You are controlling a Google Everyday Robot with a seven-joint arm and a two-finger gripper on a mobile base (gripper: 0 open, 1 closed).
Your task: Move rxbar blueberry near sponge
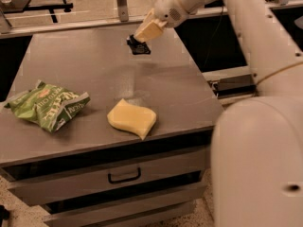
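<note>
The pale yellow sponge [132,117] lies near the front edge of the grey table [94,70]. My gripper [140,42] hangs above the far middle of the table, well behind the sponge. It is shut on the rxbar blueberry [138,47], a small dark bar that sticks out below the fingers, held clear of the table top.
A green chip bag [47,105] lies at the front left of the table. My large white arm [255,126] fills the right side of the view. A drawer with a handle [124,176] is below the table top. Other benches stand behind.
</note>
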